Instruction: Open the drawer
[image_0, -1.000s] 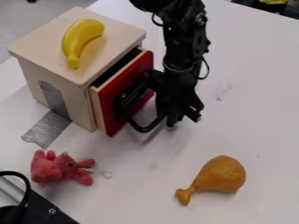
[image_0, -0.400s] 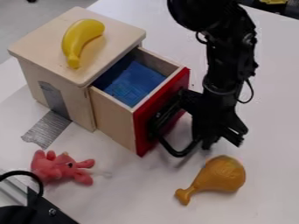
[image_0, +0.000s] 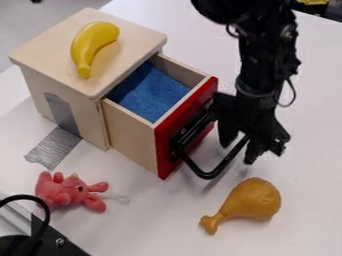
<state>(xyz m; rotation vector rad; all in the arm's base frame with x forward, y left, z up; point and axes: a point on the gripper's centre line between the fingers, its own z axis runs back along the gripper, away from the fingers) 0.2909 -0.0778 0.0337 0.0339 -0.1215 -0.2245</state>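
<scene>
Drawer (image_0: 130, 135), red-fronted, blue inside, stands open from a wooden box (image_0: 137, 45). Fingers apart, the gripper (image_0: 238, 151) is at its black handle (image_0: 208, 174). Near the handle lies a toy drumstick (image_0: 250, 200); farther out, a pink plush (image_0: 67, 192). A banana (image_0: 92, 45) tops the box.

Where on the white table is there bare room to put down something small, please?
On the table, there is bare room between the pink toy and the drumstick, and from the drumstick to the picture's right edge. It is crowded around the drawer handle, where the gripper is.
</scene>
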